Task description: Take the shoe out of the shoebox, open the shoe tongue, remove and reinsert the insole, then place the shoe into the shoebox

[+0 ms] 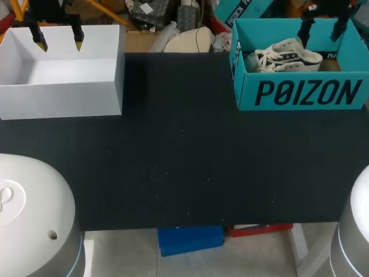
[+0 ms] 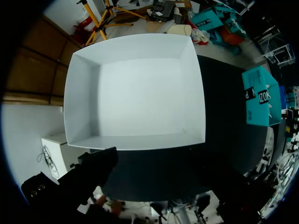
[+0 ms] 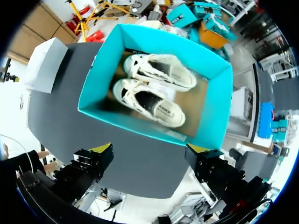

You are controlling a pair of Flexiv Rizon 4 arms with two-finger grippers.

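A teal shoebox (image 1: 300, 92) stands open at the table's back right. Inside it lie two white canvas shoes with dark trim, side by side (image 3: 161, 70) (image 3: 147, 103); in the head view they show as a laced pair (image 1: 287, 57). My right gripper (image 3: 150, 149) hangs open above the box, with nothing between its yellow-tipped fingers (image 3: 103, 149). In the head view that same right gripper (image 1: 323, 26) is over the box's back part. My left gripper (image 1: 59, 40) hangs open and empty over a white box (image 2: 135, 93).
The white box (image 1: 63, 92) at the back left is open-topped and holds nothing. A black mat (image 1: 184, 161) covers the table between the boxes. My arms' pale rounded bases (image 1: 29, 213) (image 1: 354, 231) stand at the two near corners.
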